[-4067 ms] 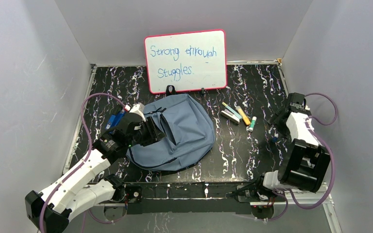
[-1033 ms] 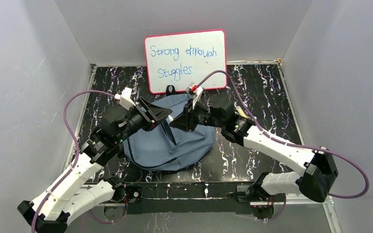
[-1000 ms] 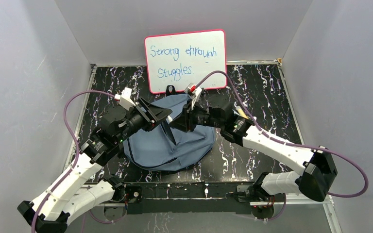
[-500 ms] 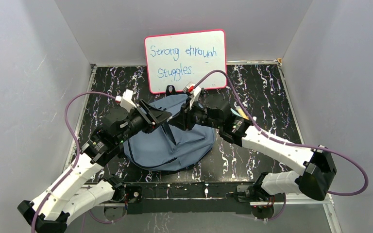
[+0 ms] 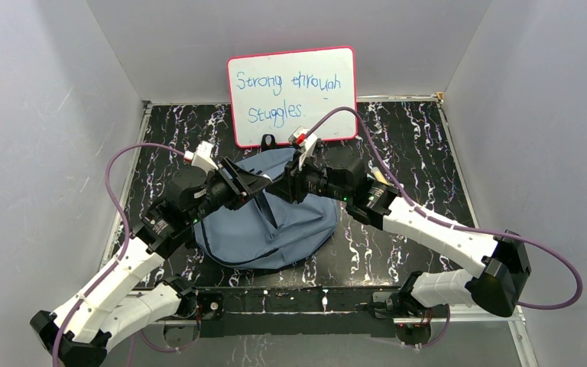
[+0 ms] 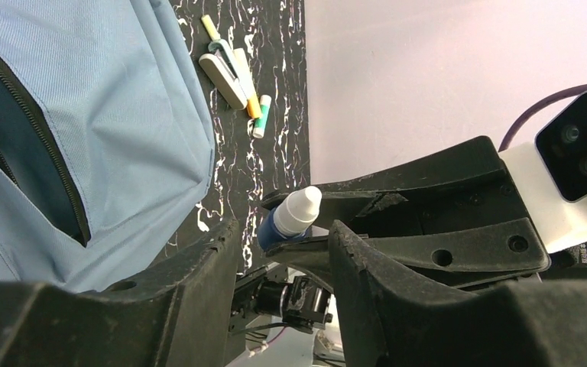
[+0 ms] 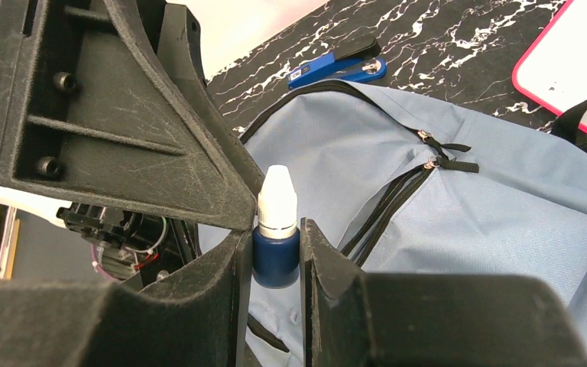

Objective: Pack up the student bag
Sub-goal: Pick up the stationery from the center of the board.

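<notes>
The student bag (image 5: pixel 275 222) lies flat about the middle of the black marbled desk (image 5: pixel 413 138), a little nearer the left edge. Its black top loop (image 5: pixel 267 141) points to the far edge, just beside the foot of the pink-framed whiteboard (image 5: pixel 291 95). The bag is soft grey-blue cloth with a rounded outline and slack, creased fabric. Dark zipper lines curve across its face, with two small metal pulls (image 7: pixel 429 150) close together. In the left wrist view one zipper gapes and shows a darker blue inside (image 6: pixel 23 153). Both arms meet above the bag's far half. The right claw (image 7: pixel 275 252) is narrow and pinches a small bottle (image 7: pixel 277 229) by its dark blue body, white cap upward. The left claw (image 6: pixel 283 225) stands with its fingers apart and nothing gripped between them. One finger tip is right beside the bottle's cap, and I cannot tell whether it touches. A blue stapler (image 7: pixel 336 70) lies on the desk beyond the bag toward the left edge. A few pens (image 6: pixel 237 76) lie toward the right edge, near the bag.
</notes>
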Motion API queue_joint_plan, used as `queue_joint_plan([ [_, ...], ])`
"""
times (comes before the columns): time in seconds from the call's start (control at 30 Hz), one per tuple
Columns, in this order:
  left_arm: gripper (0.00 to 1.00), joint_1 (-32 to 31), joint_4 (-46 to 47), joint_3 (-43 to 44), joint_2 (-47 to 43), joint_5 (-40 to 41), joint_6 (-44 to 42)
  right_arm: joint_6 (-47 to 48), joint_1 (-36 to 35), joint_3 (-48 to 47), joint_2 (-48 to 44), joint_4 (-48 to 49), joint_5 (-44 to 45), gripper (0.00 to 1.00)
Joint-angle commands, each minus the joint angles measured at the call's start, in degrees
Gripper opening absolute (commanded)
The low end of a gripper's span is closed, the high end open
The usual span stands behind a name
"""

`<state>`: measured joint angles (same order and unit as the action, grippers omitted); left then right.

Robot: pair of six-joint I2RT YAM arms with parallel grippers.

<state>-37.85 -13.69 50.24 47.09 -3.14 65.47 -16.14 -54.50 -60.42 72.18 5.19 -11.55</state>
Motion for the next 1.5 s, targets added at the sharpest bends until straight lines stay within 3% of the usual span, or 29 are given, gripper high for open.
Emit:
queue_joint_plan([
  [0.0,0.42,-0.08,0.05,0.85,0.33,0.22,-0.88,1.17,-1.06,-3.91,-0.25,4.38,-3.25,0.07],
  [0.33,0.20,-0.11,0.90,0.20,0.59,-0.30,-0.08,1.49,-1.14,-3.73,-0.26,5.25,-3.13,0.09],
  [0.53,0.00,-0.12,0.95,-0.13,-0.16,-0.32,0.10,1.17,-1.14,-3.41,-0.24,5.27,-2.02,0.18],
  [0.83,0.00,-0.09,-0.86,-1.57,-2.50,2.01,0.10,-1.00,-1.21,-2.54,-2.10,2.96,1.16,0.63],
  [1.0,0.00,-0.05,-5.53,-3.19,-4.08,8.34,-1.63,-3.55,-1.17,-2.86,-2.33,-3.16,6.49,0.72],
  [1.13,0.00,-0.04,-12.43,-3.21,-5.01,14.57,-3.60,-6.13,-1.44,-5.83,1.26,-12.17,13.92,0.74],
  [1.33,0.00,-0.09,-22.90,-2.94,-7.79,21.79,-3.90,-7.29,-4.30,-19.25,15.73,-33.28,29.22,0.78],
  [1.47,0.00,-0.11,-25.75,-3.84,-10.69,23.37,-3.58,-5.56,-7.59,-25.72,23.99,-38.46,37.61,0.82],
])
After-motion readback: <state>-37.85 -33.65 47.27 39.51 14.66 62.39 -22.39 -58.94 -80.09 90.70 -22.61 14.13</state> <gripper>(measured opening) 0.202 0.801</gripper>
